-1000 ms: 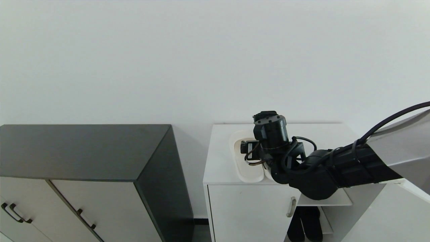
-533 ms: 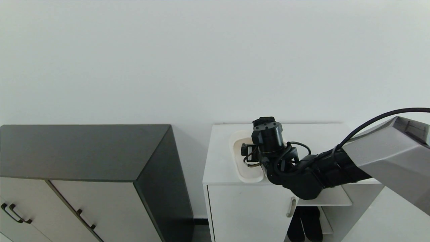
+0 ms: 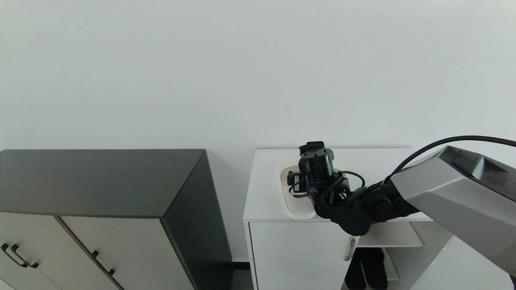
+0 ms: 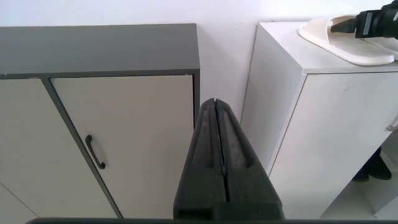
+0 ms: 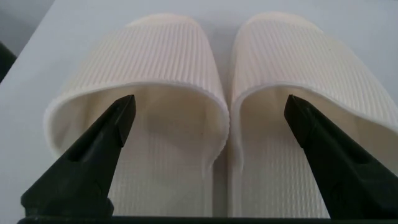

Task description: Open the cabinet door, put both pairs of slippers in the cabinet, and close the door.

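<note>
Cream slippers (image 3: 297, 207) lie side by side atop the white cabinet (image 3: 264, 197), long axes along the approach. Right hand (image 5: 209, 106), spread wide and empty, is placed with one finger at each slipper's opening. Left hand (image 4: 216, 107), closed, is held well apart.

I see a dark-topped cupboard (image 3: 100, 181) standing against the white wall (image 3: 258, 72), black handles (image 3: 102, 262) on its pale doors (image 3: 133, 249).

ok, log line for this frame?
right gripper: open, over cream slippers on white cabinet | left gripper: shut | door: open | black slippers: inside cabinet
</note>
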Controlling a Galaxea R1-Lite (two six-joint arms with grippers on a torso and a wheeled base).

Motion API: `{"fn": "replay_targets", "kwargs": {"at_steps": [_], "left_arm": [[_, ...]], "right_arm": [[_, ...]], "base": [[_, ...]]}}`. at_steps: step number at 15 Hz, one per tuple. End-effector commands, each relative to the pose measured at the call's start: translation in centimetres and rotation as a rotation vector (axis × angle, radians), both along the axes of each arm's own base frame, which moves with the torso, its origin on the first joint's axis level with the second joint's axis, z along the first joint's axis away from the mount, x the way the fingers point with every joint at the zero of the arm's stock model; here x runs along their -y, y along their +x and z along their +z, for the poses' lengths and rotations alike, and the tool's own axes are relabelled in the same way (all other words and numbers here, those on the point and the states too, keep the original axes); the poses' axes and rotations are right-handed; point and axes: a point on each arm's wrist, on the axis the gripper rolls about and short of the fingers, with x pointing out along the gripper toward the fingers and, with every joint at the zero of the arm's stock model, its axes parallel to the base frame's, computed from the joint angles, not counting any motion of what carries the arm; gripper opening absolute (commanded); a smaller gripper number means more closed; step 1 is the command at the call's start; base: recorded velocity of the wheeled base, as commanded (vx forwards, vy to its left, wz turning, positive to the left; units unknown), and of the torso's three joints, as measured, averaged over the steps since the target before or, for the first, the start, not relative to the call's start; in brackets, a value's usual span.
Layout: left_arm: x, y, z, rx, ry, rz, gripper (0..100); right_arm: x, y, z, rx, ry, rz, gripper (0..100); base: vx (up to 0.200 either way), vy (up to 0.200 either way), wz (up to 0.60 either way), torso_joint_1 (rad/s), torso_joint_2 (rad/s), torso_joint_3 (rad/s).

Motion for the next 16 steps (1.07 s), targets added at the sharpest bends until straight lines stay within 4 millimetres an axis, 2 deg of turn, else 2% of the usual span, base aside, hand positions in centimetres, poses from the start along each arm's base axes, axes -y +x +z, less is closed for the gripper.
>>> {"fn": "replay_targets", "kwargs": {"at_steps": [1, 2, 8, 11, 14, 15, 16], "left_arm": [[0.0, 0.0, 0.0, -0.001, 0.0, 0.001, 0], [0.0, 0.0, 0.0, -0.001, 0.0, 0.001, 0], [0.0, 0.0, 0.0, -0.001, 0.0, -0.001, 0], [0.0, 0.0, 0.0, -0.001, 0.0, -0.001, 0], [0.0, 0.0, 0.0, -0.001, -0.002, -0.001, 0], [0.0, 0.0, 0.0, -0.001, -0.002, -0.001, 0], [0.0, 0.0, 0.0, -0.001, -0.002, -0.001, 0]], "right_arm": [[0.0, 0.2, -0.3, -0.005, -0.004, -0.004, 100], [0.0, 0.2, -0.5, -0.008, -0.007, -0.004, 0], [0.0, 0.3, -0.5, -0.006, -0.005, -0.004, 0], [0.0, -0.3, 0.5, 0.009, 0.007, 0.001, 0], [0.5, -4.0, 3.4, 0.01, 0.05, 0.151, 0], [0.7, -4.7, 3.8, 0.01, 0.06, 0.186, 0], [1.6, -6.4, 5.0, 0.004, 0.076, 0.261, 0]], "base": [[0.0, 0.0, 0.0, 0.0, 0.0, 0.0], [0.0, 0.0, 0.0, 0.0, 0.0, 0.0], [0.0, 0.0, 0.0, 0.0, 0.0, 0.0], [0.0, 0.0, 0.0, 0.0, 0.0, 0.0], [0.0, 0.0, 0.0, 0.0, 0.0, 0.0], [0.0, 0.0, 0.0, 0.0, 0.0, 0.0], [0.0, 0.0, 0.0, 0.0, 0.0, 0.0]]}}
